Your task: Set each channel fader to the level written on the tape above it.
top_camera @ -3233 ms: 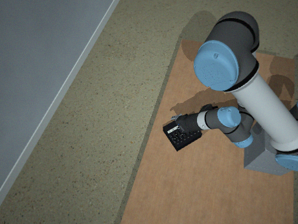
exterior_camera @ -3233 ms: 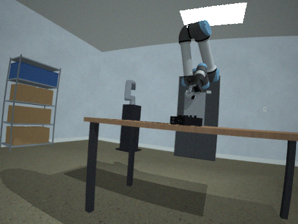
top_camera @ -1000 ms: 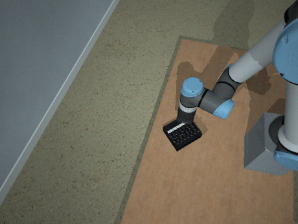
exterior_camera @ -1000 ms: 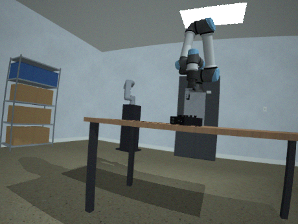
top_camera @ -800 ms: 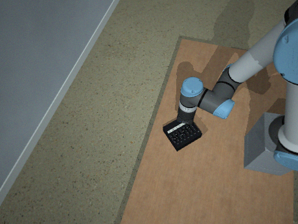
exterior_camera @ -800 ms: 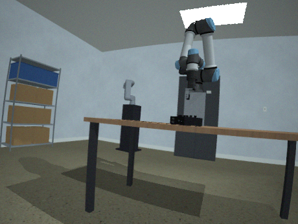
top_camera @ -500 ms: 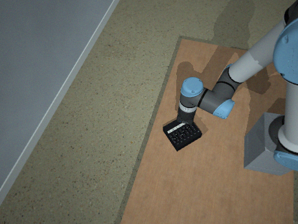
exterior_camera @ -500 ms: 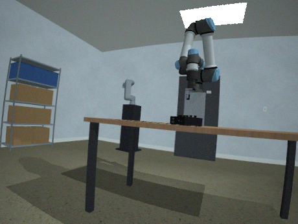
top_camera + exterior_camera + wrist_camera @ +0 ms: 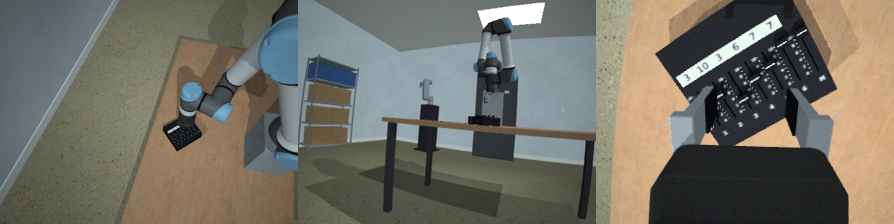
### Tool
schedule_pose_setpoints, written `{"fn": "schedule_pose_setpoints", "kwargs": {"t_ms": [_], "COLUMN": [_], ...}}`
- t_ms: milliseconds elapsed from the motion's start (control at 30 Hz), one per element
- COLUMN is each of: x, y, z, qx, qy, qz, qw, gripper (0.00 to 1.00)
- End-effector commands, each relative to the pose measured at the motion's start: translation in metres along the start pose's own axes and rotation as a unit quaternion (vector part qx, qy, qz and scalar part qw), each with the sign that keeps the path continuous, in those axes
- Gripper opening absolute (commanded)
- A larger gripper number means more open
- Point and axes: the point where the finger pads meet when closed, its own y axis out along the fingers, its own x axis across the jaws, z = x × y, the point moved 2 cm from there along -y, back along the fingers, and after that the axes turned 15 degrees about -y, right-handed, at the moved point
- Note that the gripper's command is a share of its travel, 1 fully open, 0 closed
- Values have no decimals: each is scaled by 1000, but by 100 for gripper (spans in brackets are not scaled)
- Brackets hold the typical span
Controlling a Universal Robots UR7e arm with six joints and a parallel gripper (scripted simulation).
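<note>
The black lighting desk (image 9: 186, 138) (image 9: 484, 120) (image 9: 743, 12) stands flat on the wooden table (image 9: 194, 194) (image 9: 541, 131) (image 9: 669, 3), near its left edge. A white tape strip (image 9: 729, 47) on it reads 3, 10, 3, 6, 7, 7. Below the tape run several faders (image 9: 758, 83); their cap lines are visible in the wrist view. My gripper (image 9: 751, 101) is open and empty. It points straight down and hangs above the desk's fader rows, with one finger on each side of only some of them in the wrist view. In the top view the wrist hides the fingers.
The table's left edge (image 9: 155, 124) runs close beside the desk, with floor (image 9: 609, 30) beyond it. The robot's grey pedestal (image 9: 259, 152) (image 9: 495, 136) stands at the table's right. A shelf rack (image 9: 328, 100) and a second small arm on a black stand (image 9: 429, 110) are far off.
</note>
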Motion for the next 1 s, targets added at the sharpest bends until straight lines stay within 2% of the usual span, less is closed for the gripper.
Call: {"fn": "schedule_pose_setpoints", "kwargs": {"t_ms": [0,67,133,300,433,967], "x": [-1,-1,-1,-2,-2,-1], "y": [16,23,23,38,44,46], "z": [-4,-7,-7,-13,-17,-17], "qx": [-5,-8,-8,-14,-17,-18], "qy": [-91,-134,-134,-222,-259,-269], "qz": [-1,-3,-3,-5,-6,-6], "qw": [996,991,991,975,966,963], "gripper": [100,100,100,100,100,100]}}
